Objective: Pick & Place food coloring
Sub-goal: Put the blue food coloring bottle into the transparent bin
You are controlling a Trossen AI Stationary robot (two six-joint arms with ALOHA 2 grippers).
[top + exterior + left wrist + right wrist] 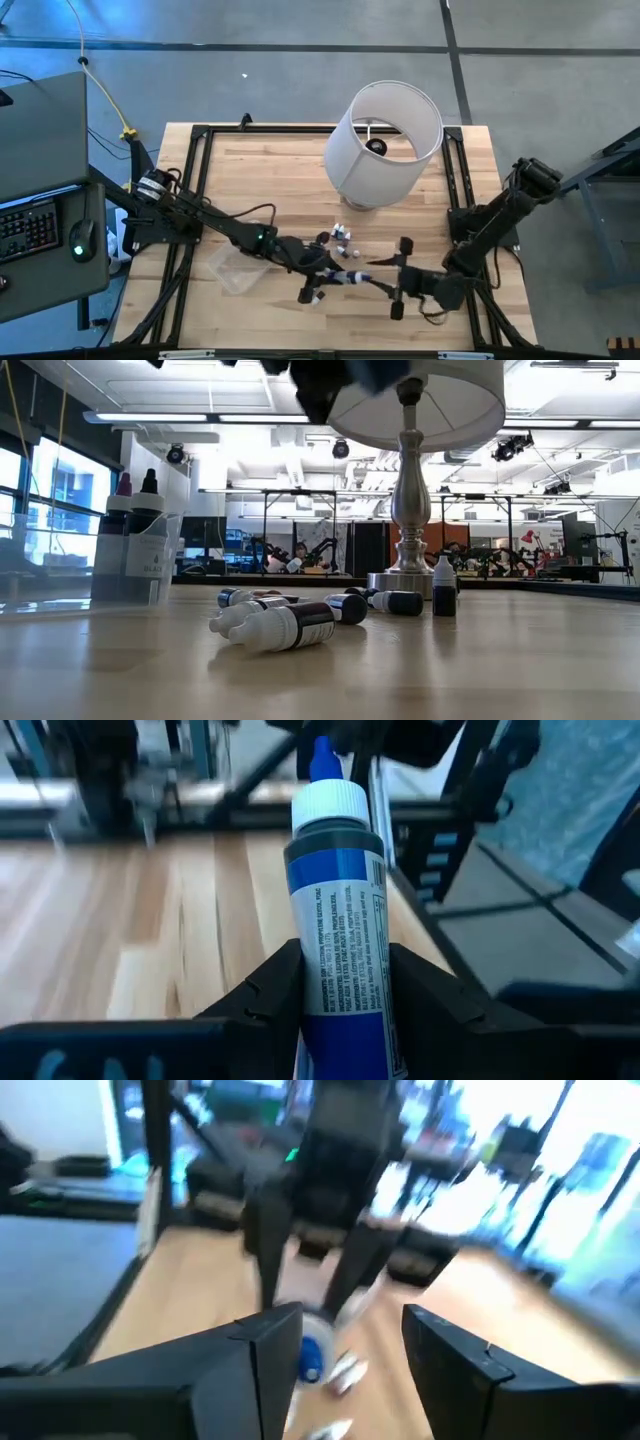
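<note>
My left gripper [345, 960] is shut on a blue-labelled food coloring bottle [335, 910] with a white cap and blue tip. It holds the bottle above the table's near middle [347, 278]. My right gripper [350, 1325] is open just right of it [378, 272], facing the bottle's blue tip [311, 1357]. Nothing lies between its fingers. Several more food coloring bottles lie on their sides on the wood [285, 626] [395, 601] [342, 236]. One stands upright [445, 586]. My left gripper pinches the bottle's labelled body [312, 988] between its two fingers, one on each side. The fingers come nearly level from the table's left and lie along the bottle. Its cap [327, 802] points ahead toward the right arm. The bottle is lifted clear of the table.
A lamp with a big white shade [385, 140] stands at the far middle; its metal base [408, 575] is behind the loose bottles. A clear plastic tub [236, 270] sits left of centre, with two dark-capped bottles [148, 530] upright at it. Black frame rails [195, 190] edge the table.
</note>
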